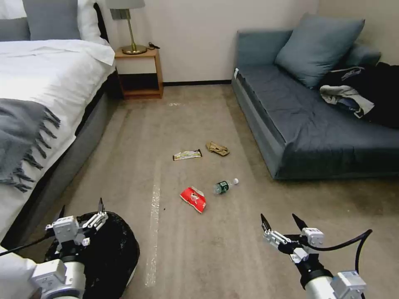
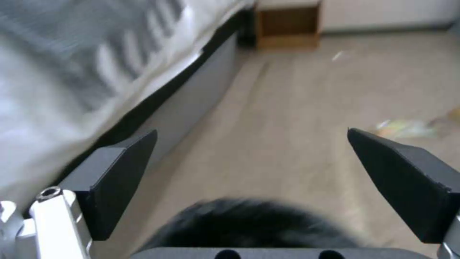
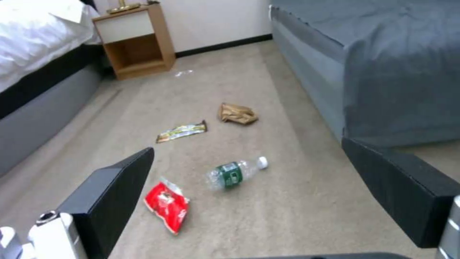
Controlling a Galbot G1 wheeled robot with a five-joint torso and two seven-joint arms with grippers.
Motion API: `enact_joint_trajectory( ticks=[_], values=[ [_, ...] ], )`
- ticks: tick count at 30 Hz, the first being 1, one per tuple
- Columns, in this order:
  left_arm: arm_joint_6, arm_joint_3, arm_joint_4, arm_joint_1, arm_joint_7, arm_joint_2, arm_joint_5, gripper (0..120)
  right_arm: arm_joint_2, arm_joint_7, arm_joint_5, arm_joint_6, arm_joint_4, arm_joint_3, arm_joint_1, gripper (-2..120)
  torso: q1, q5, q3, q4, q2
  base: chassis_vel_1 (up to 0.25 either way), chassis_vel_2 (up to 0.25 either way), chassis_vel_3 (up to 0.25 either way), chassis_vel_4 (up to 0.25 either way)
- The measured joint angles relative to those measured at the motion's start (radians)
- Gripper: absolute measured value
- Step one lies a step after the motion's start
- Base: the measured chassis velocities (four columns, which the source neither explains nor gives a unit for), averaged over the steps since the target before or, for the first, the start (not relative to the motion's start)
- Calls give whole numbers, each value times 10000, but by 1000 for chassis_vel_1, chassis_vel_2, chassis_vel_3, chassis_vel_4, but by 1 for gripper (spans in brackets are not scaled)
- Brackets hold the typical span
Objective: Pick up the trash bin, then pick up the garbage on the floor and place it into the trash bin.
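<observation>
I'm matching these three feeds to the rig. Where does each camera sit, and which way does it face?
Head: looks forward and down at the carpet litter; left tool over the bin, right tool open.
Left wrist: faces along the bed, between its own fingers, bin below.
Right wrist: faces the bottle and red bag.
Head and right wrist views share all four litter pieces.

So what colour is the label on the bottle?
Green, clearest in the right wrist view on the bottle.

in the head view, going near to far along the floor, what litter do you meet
red snack bag → clear bottle → gold-and-black wrapper → tan paper wad
</observation>
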Motion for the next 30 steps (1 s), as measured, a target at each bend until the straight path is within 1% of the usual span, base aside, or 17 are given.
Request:
enact_joint_trajectory(
  ticks=[1, 3, 4, 6, 7, 9, 10, 11, 12, 14, 15, 18, 19, 22, 23, 27, 30],
  values=[
    [505, -289, 24, 96, -299, 155, -213, 99, -23, 27, -25, 17, -75, -14, 62, 100, 0, -1, 0, 0, 0, 0, 0, 0, 0],
    [1258, -878, 84, 210, -621, 365, -571, 99, -58, 42, -40, 49, -183, -23, 167, 100, 0, -3, 0, 0, 0, 0, 0, 0, 0],
    [1258, -878, 84, 210, -621, 365, -571, 99, -58, 42, -40, 49, -183, -23, 167, 100, 0, -3, 0, 0, 0, 0, 0, 0, 0],
    [1851, -1496, 198, 370, -771, 581, -969, 99, -94, 64, -39, 60, -294, -30, 296, 100, 0, -3, 0, 0, 0, 0, 0, 0, 0],
    [1851, -1496, 198, 370, -771, 581, -969, 99, -94, 64, -39, 60, -294, -30, 296, 100, 0, -3, 0, 0, 0, 0, 0, 0, 0],
    [2602, -2279, 368, 538, -807, 848, -1568, 99, -142, 94, -29, 65, -417, -72, 464, 100, 0, 0, 0, 1, 0, 0, 0, 0, 0],
    [2855, -2402, 412, 575, -808, 916, -1738, 99, -157, 107, -24, 65, -447, -99, 517, 100, 0, 0, 0, 1, 0, 0, 0, 0, 0],
    [2855, -2402, 412, 575, -808, 916, -1738, 99, -157, 107, -24, 65, -447, -99, 517, 100, 0, 0, 0, 1, 0, 0, 0, 0, 0],
    [3367, -2527, 495, 601, -789, 1026, -2031, 99, -179, 130, -17, 65, -497, -138, 608, 100, 0, -2, 1, 1, 0, 0, 0, 0, 0],
    [4043, -2528, 631, 472, -719, 1105, -2423, 100, -201, 145, -15, 65, -631, -214, 783, 100, 1, -2, 0, 2, 0, 0, 0, 0, 0],
    [4043, -2528, 631, 472, -719, 1105, -2423, 100, -201, 145, -15, 65, -631, -214, 783, 100, 1, -2, 0, 2, 0, 0, 0, 0, 0],
    [4723, -2312, 653, 250, -622, 1005, -2889, 100, -228, 160, -23, 112, -792, -264, 884, 100, 0, -2, 1, 0, 0, 0, 0, 0, 0],
    [4723, -2312, 653, 250, -622, 1005, -2889, 100, -228, 160, -23, 112, -792, -264, 884, 100, 0, -2, 1, 0, 0, 0, 0, 0, 0],
    [5129, -2166, 745, 67, -595, 978, -3128, 100, -359, 185, -37, 270, -955, -199, 873, 100, 0, 1, 0, 1, 0, 0, 0, 0, 0],
    [5129, -2166, 745, 67, -595, 978, -3128, 100, -359, 185, -37, 270, -955, -199, 873, 100, 0, 1, 0, 1, 0, 0, 0, 0, 0],
    [5493, -1872, 1199, -446, -631, 971, -3722, 100, -520, 240, 47, 364, -999, 89, 850, 100, 0, -1, 1, 0, -1, 0, 0, 0, 0],
    [5643, -1701, 1319, -632, -697, 885, -3951, 99, -523, 248, 56, 384, -946, 151, 812, 100, 0, -1, 0, 0, 0, 0, 0, 0, 0]
  ],
)
